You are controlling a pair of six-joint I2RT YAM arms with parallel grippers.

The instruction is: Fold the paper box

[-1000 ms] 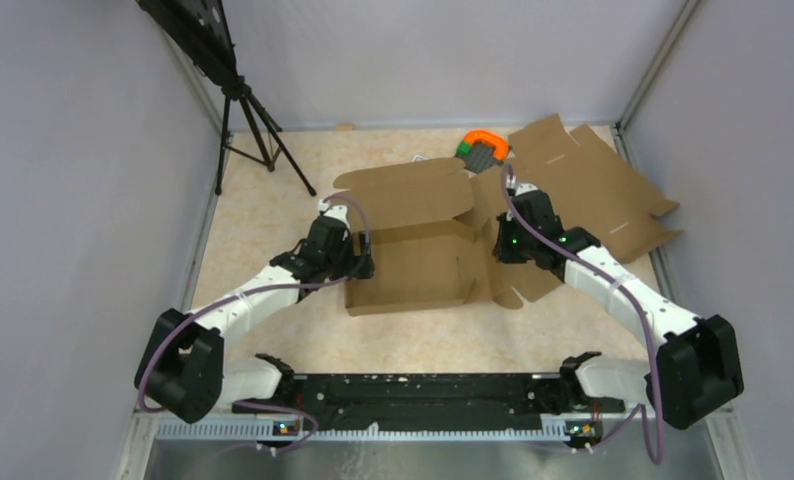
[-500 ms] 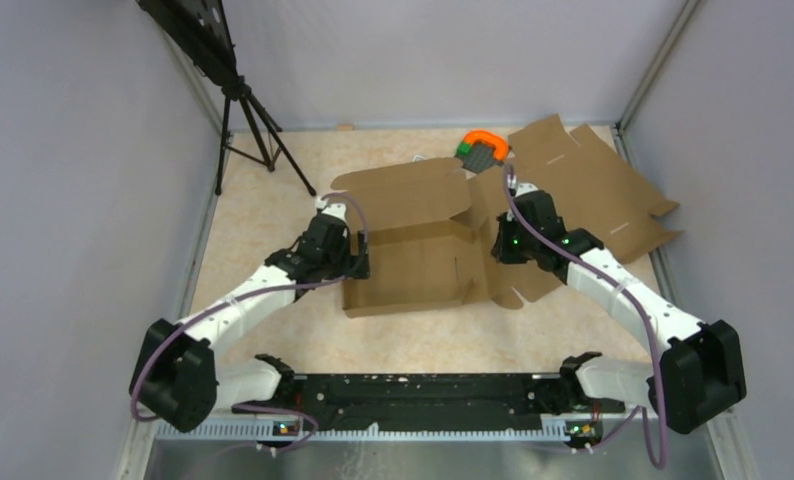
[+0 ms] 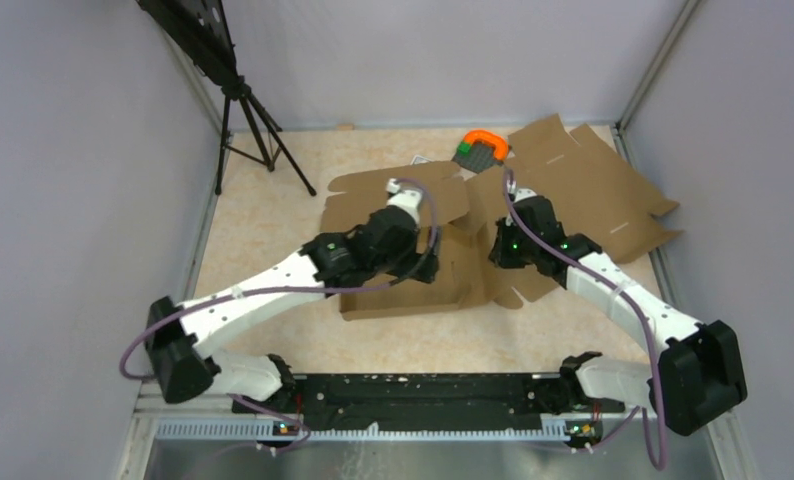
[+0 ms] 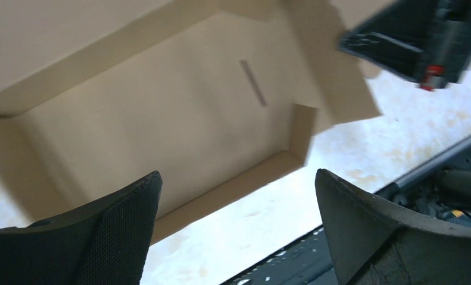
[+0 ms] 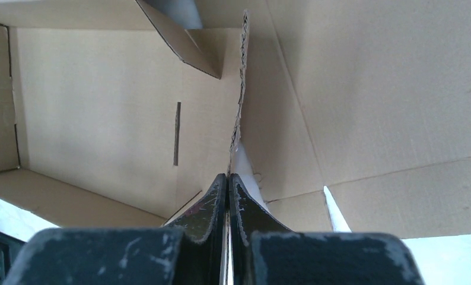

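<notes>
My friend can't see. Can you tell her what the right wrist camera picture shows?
The right tool is shut on the thin upright edge of a cardboard wall of the paper box. Beyond it you look into the box's open brown inside.

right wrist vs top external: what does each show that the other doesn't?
Right wrist only: the right hand shut on the corrugated edge of an upright side panel of the paper box. From above, the wrist hides that pinch.
Top external only: the left arm stretched over the box, the second flat cardboard blank at the far right, and the tripod at the far left.
Both: the box's open interior with its raised walls.
</notes>
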